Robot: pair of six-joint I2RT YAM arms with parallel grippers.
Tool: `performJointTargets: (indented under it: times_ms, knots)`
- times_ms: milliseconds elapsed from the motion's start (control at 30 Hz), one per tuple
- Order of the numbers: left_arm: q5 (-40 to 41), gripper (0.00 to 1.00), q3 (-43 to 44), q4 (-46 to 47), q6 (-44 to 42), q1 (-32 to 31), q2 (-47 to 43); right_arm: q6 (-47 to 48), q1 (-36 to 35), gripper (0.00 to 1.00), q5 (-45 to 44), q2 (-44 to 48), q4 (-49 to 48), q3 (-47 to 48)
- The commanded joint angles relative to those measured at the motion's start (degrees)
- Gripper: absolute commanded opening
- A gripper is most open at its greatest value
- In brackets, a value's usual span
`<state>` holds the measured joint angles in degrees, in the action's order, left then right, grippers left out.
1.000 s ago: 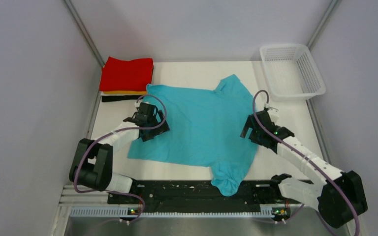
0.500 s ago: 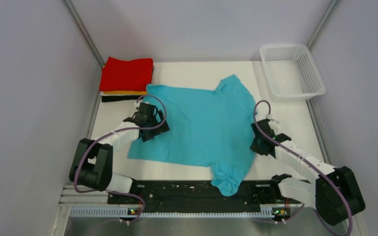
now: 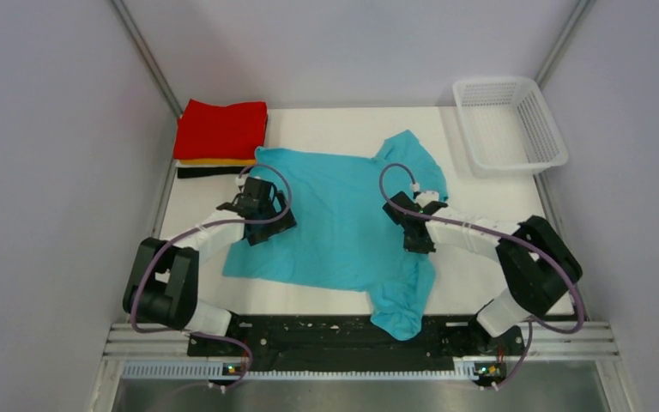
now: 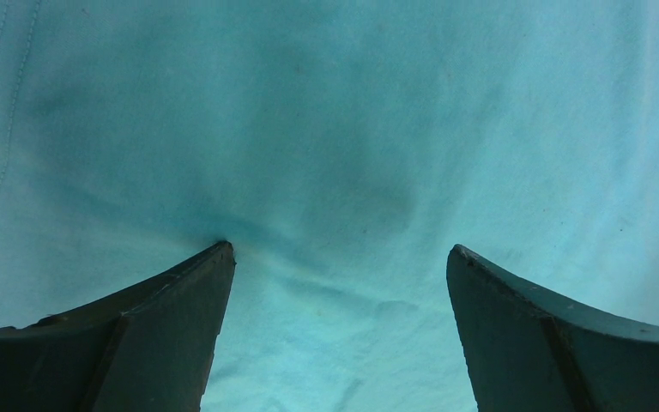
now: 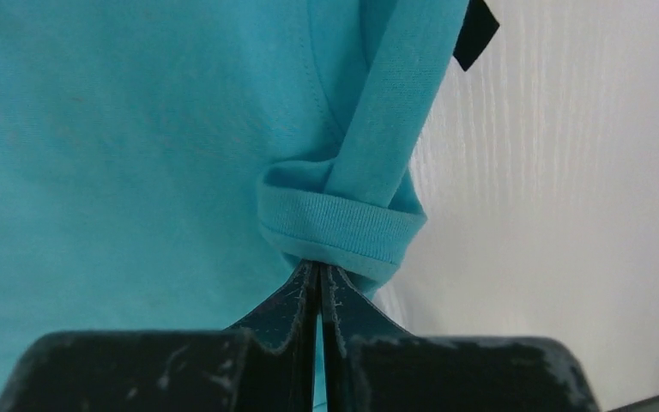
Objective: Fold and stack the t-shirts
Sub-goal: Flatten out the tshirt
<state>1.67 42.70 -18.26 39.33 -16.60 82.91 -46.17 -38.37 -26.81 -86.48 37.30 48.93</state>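
The right end effector (image 5: 319,270) has swung inward from the right edge of the turquoise t-shirt (image 3: 343,223) to its collar side. Its fingers are now pressed together, pinching a rolled bit of the ribbed neckband (image 5: 343,227), just below the dark label (image 5: 475,30). The shirt's right edge has drawn in with it. The left end effector (image 4: 339,249) has not moved: fingers spread, tips resting on the cloth near the shirt's left edge. The shirt lies spread mid-table (image 3: 335,120), 1 sleeve bunched at the near edge. The red (image 3: 221,129), orange (image 3: 214,161) and black (image 3: 206,172) tees are stacked at the far left, and the basket (image 3: 508,124) sits far right
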Motion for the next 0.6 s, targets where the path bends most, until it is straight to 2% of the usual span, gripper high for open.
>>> performJointTargets:
  times_ms: [0, 67, 200, 233, 300, 433, 500, 533, 567]
  knots:
    - [2.37, 0.99, 0.94, -1.12, -0.05, -0.09, 1.77, -2.42, -0.21, 0.05, -3.82, -4.82, 3.86, 1.82]
    - [2.65, 0.99, 1.22, -1.44, -0.14, -0.03, 2.1, -2.9, -0.01, 0.08, -4.49, -4.94, 4.47, 1.23]
    - [2.92, 0.99, 1.6, -1.38, -0.2, -0.09, 2.82, -2.52, 1.21, 0.25, -4.33, -2.11, 4.49, -0.89]
    - [2.9, 0.99, 1.7, -1.34, -0.2, -0.05, 3.17, -1.32, 1.27, 0.33, -3.97, -0.76, 3.41, -1.49]
    - [2.77, 0.99, 1.98, -1.33, -0.22, -0.1, 3.61, 1.7, 1.28, 0.58, -2.42, 2.64, 1.01, -2.62]
    - [3.15, 0.99, 2.38, -1.6, -0.38, -0.09, 4.02, 5.81, 1.58, 0.79, -1.06, 13.27, -3.25, -4.21]
    - [3.25, 0.99, 2.39, -1.64, -0.4, -0.1, 4.0, 5.91, 3.05, 0.93, -1.48, 17.95, -4.0, -4.83]
    - [3.28, 0.99, 2.47, -1.68, -0.35, -0.1, 4.09, 6.01, 4.78, 0.98, -0.78, 19.87, -4.48, -5.27]
    - [3.33, 0.99, 2.42, -1.69, -0.39, -0.05, 4.03, 6.14, 7.2, 0.99, 0.57, 21.44, -5.04, -5.71]
